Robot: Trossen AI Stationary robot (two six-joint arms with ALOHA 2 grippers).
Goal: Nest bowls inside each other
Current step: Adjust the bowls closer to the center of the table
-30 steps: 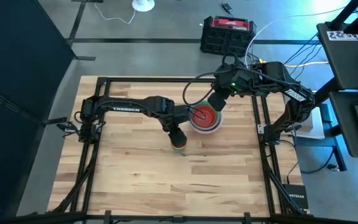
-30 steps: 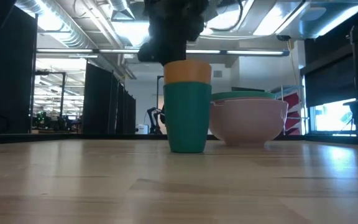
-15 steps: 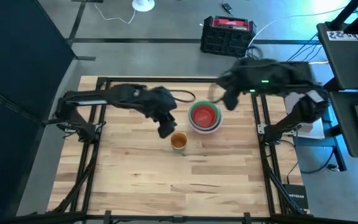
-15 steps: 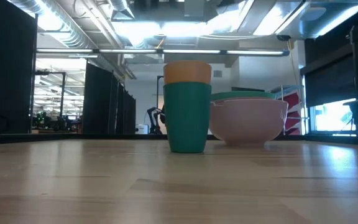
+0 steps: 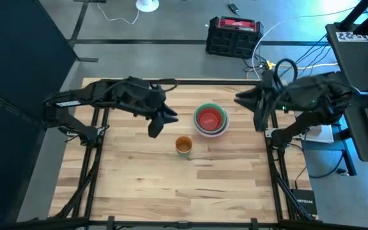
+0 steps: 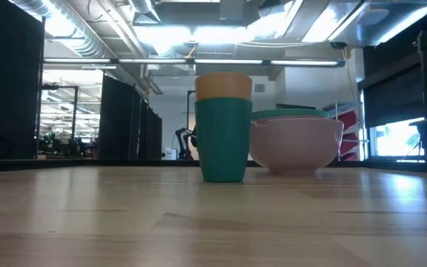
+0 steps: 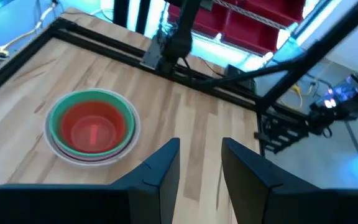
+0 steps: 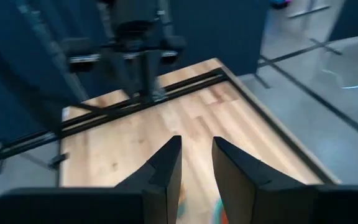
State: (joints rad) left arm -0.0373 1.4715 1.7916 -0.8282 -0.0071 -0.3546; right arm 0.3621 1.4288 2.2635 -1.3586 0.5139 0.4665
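We see both arms pulled back from the middle of the bench: the left gripper (image 5: 153, 130) now hangs toward the left half, near the far edge, and the right gripper (image 5: 259, 121) has swung out to the right edge, where a second ago the left was down at the cups and the right was above the bowls (image 5: 211, 120). Each gripper is empty, its fingers a narrow gap apart; in the wrist views we look between them and nothing sits there. The bowls stand as one nested stack right of centre, toward the far edge: red (image 7: 92, 129) innermost, green (image 7: 124, 116) around it, then pink (image 6: 296, 144) and a pale rim outermost. From the low view only the pink wall and the green rim above it show, so we cannot tell how many pale bowls sit beneath. Just beside the stack, nearer the front edge, stand the cups (image 6: 223, 126), an orange one set inside a teal one, not touching the bowls. Since half a second ago nothing on the bench has shifted; only the arms have moved off. We judge the nesting done, as no loose bowl is left on the bench, and the retreat reads as the arms heading to rest.
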